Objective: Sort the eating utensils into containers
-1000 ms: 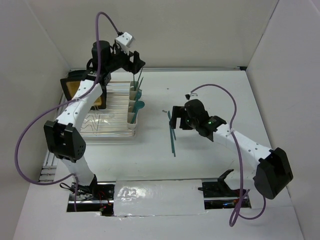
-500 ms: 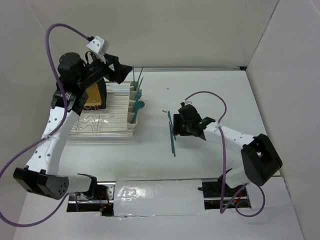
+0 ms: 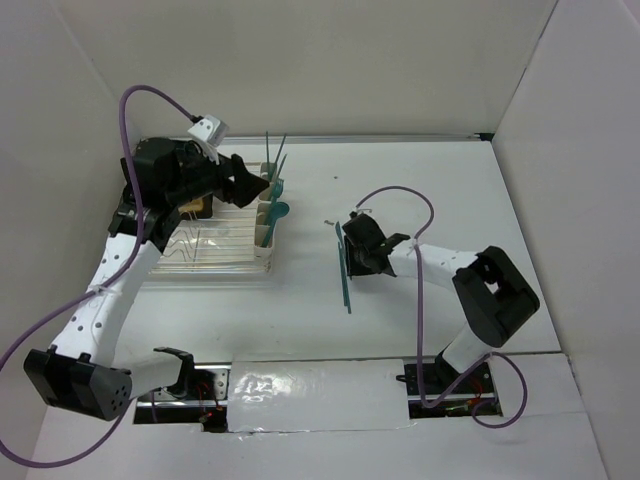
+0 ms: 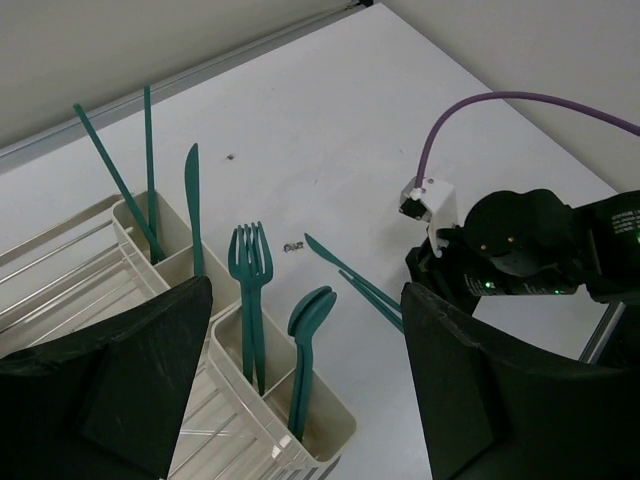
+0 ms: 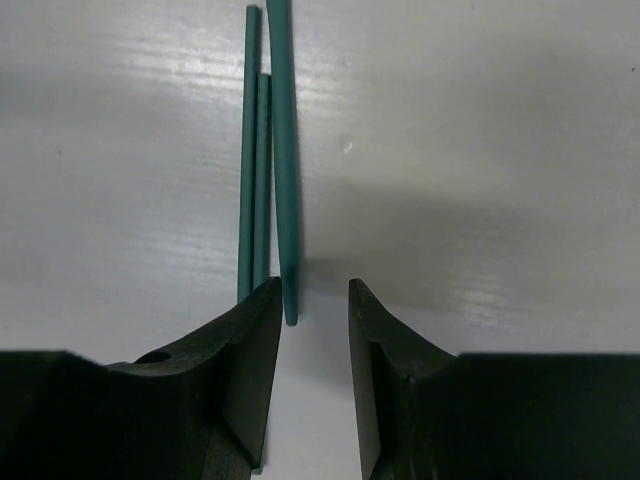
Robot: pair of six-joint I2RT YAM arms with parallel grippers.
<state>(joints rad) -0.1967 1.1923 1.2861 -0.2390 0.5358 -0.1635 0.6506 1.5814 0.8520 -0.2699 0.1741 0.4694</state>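
Observation:
Cream-white containers (image 3: 267,218) stand at the dish rack's right end, holding teal utensils upright: knives (image 4: 192,190), forks (image 4: 248,270) and spoons (image 4: 310,312). My left gripper (image 3: 257,189) hovers just above and left of them, wide open and empty, and in its wrist view the cups (image 4: 335,425) sit between the fingers (image 4: 110,390). Three slim teal utensils (image 3: 346,275) lie side by side on the table. My right gripper (image 3: 351,254) is low over their far end. Its jaws (image 5: 315,300) stand narrowly apart, the tip of one utensil (image 5: 286,180) just inside the left finger (image 5: 250,360).
A wire dish rack (image 3: 200,245) fills the left of the table, with a tan-and-black board (image 3: 196,206) behind it under the left arm. A tiny dark speck (image 3: 336,177) lies far back on the table. White walls close in on three sides.
The left gripper swung toward the cups. The right gripper came down over the loose utensils and its jaws narrowed from wide open.

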